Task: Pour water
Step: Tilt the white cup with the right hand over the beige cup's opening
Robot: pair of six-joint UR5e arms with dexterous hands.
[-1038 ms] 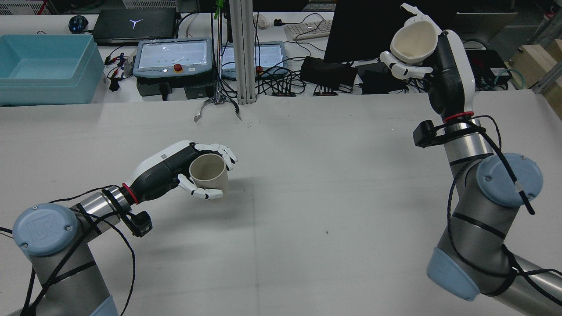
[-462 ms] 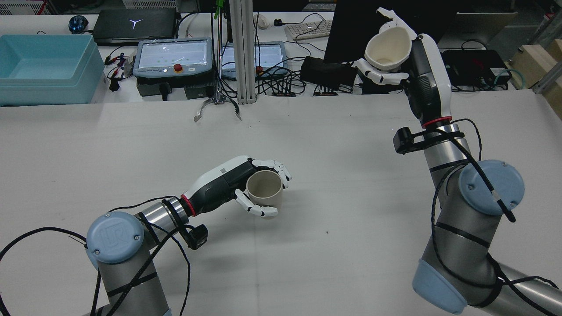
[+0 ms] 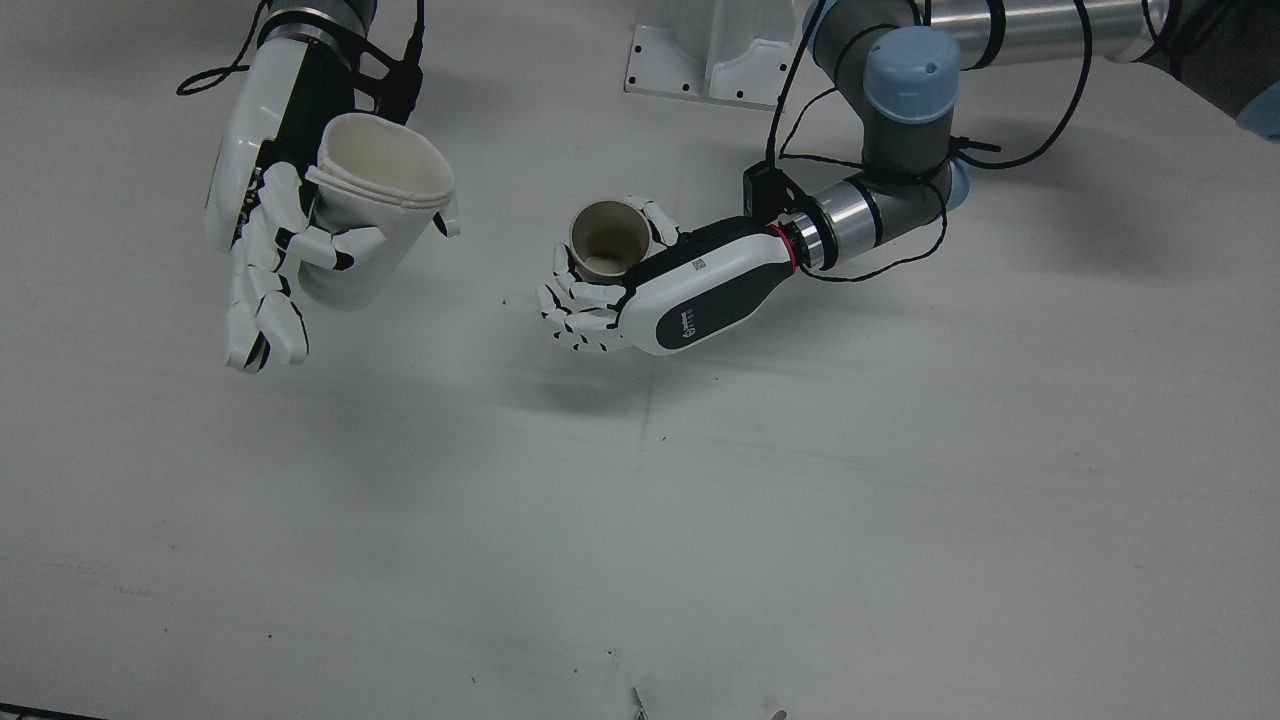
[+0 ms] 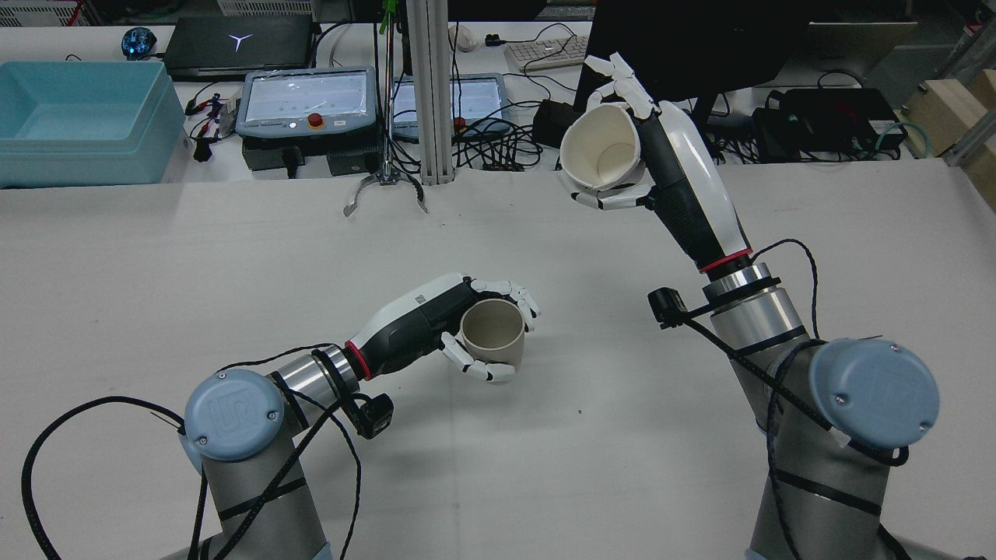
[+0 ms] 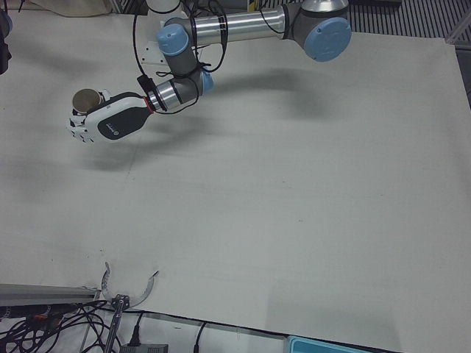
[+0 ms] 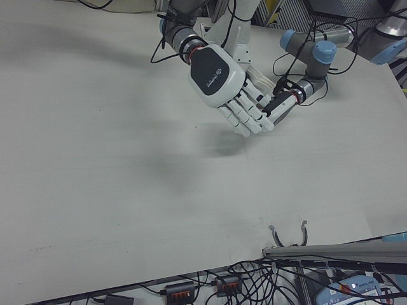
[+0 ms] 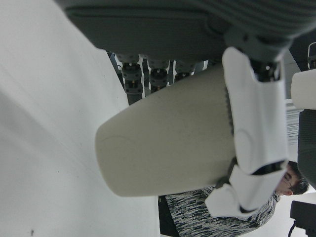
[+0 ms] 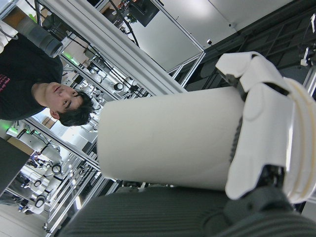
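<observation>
Looking almost straight down, the front view showed the right hand [image 3: 265, 215] with its fingers [image 3: 262, 300] partly wrapped round a white cup [image 3: 375, 215] held well above the table [image 3: 800, 500], its mouth tipped toward the other arm. The left hand [image 3: 640, 285] had its fingers curled round a beige cup [image 3: 605, 240], upright and open; it was held clear of the table. The two cups were well apart.

From the rear view, the white cup lay tilted inside the right fingers, mouth facing sideways; the beige cup sat enclosed by the left fingers. No water could be seen in either cup.

In the left hand view, the fingers pressed against the beige cup's wall. In the right hand view, the fingers clasped the white cup near its rim.

By my judgement both cups were grasped; bringing the white cup over the beige one and pouring remained.
</observation>
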